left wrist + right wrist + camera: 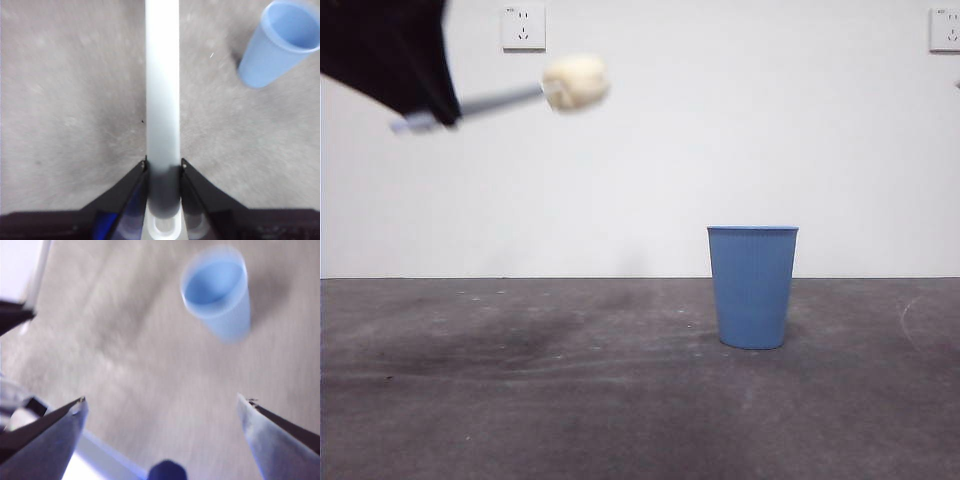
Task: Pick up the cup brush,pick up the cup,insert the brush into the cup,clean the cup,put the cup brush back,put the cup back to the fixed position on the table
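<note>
A plain white wall (pixel 650 160) fills the upper half of the front view, evenly lit and bare apart from two white power sockets: one socket (pixel 523 27) at the upper left, another socket (pixel 945 29) cut off by the upper right edge. Below it, the dark grey table (pixel 520 400) spans the lower frame, scuffed, with pale marks and a darker smudge at left.

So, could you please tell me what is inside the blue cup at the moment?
Nothing shows inside the cup: both wrist views show only bare blue wall, though the very bottom is hidden. The brush is held high in the left end effector.
</note>
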